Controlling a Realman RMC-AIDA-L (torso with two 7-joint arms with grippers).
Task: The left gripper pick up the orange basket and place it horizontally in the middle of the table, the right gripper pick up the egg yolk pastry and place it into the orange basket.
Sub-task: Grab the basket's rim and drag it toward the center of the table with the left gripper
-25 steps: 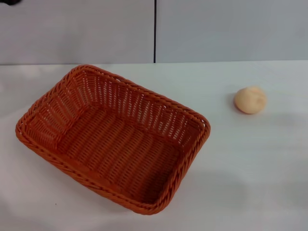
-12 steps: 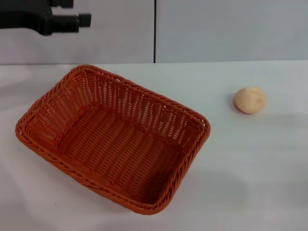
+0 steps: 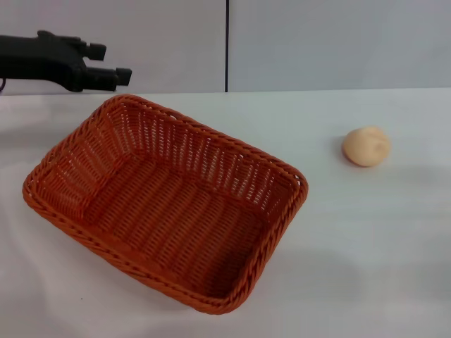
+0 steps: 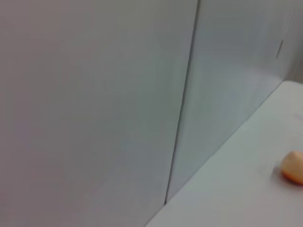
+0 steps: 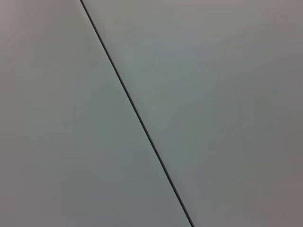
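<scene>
The orange basket sits on the white table, left of centre, turned at a slant with one corner toward the back. My left gripper hovers above and just behind that back corner, its two black fingers apart with nothing between them. The egg yolk pastry lies alone on the table at the right, well away from the basket; the left wrist view catches the pastry at its edge. My right gripper is out of view.
A grey wall with a dark vertical seam stands behind the table. The right wrist view holds only that wall and seam.
My left arm has come in from the upper left and dropped lower, nearer the basket's back corner. Basket and pastry have not moved.
</scene>
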